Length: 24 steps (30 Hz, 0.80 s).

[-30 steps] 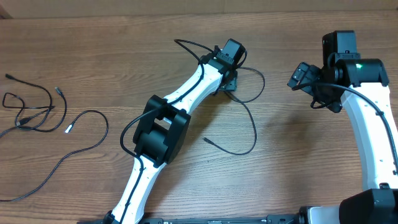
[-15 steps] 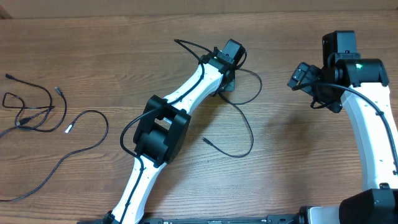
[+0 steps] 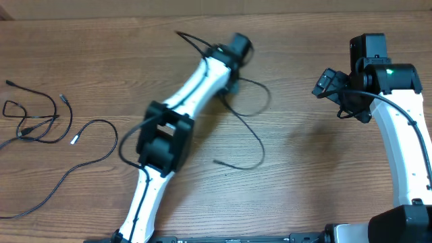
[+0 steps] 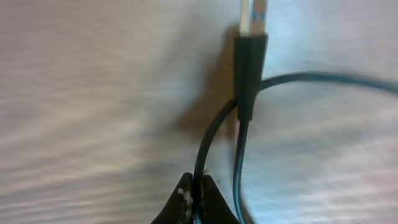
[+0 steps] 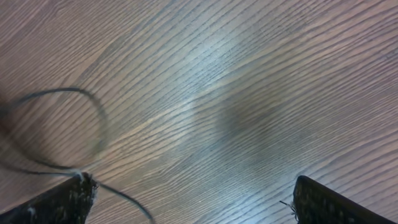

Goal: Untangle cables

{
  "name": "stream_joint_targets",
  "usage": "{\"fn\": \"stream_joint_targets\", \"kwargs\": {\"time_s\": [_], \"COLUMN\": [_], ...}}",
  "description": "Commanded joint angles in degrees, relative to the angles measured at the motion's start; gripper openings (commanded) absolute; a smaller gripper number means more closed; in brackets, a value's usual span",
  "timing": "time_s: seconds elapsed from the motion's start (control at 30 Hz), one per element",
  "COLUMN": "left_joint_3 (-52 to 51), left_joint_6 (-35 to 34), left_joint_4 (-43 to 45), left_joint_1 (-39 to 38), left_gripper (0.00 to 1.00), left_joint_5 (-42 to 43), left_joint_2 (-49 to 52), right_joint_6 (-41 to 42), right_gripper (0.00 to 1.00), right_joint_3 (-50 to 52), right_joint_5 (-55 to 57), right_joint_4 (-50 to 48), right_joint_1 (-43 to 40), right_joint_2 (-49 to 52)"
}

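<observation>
Cables: two lie loose [image 3: 115,138] far left on counter [image 3: 324,175], well apart from arms. Mid-counter, L claw [image 4: 198,196] pinches a third cable [image 4: 214,127], tips pressed together on it; black plug [image 4: 250,68] just beyond. R claw [image 5: 193,199] hangs spread wide over bare wood, a cable arc at its left.

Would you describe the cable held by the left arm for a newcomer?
On the brown wooden table, look at the centre. The thin black cable loops there from the left hand; unlike the loose cables at the left edge, it is gripped.
</observation>
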<state>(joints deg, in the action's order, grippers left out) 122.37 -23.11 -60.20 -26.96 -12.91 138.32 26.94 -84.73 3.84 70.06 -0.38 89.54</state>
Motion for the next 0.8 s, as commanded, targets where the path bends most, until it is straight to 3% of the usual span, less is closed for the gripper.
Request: {"fn": "stream_joint_targets", "kwargs": {"time_s": [0.0, 0.37, 0.77], "left_joint_3": [6.1, 7.2, 7.1], "left_joint_6": [1.7, 1.2, -4.0], "left_joint_4": [-2.3, -6.8, -12.2], "left_joint_1": [7.0, 30.5, 47.1], "left_gripper": [0.04, 0.04, 0.04], "left_joint_5": [-2.3, -2.2, 1.4], "left_joint_2": [-9.2, -24.6, -24.8], "right_joint_6": [-0.2, -0.2, -0.2], "right_gripper": [1.0, 1.0, 1.0], "right_joint_3": [0.3, 0.3, 0.3], "right_joint_5": [0.4, -1.2, -1.2], "right_joint_4": [-0.1, -0.1, 0.1], "right_joint_1": [-0.2, -0.2, -0.2], "right_joint_2": [0.0, 0.0, 0.0]}}
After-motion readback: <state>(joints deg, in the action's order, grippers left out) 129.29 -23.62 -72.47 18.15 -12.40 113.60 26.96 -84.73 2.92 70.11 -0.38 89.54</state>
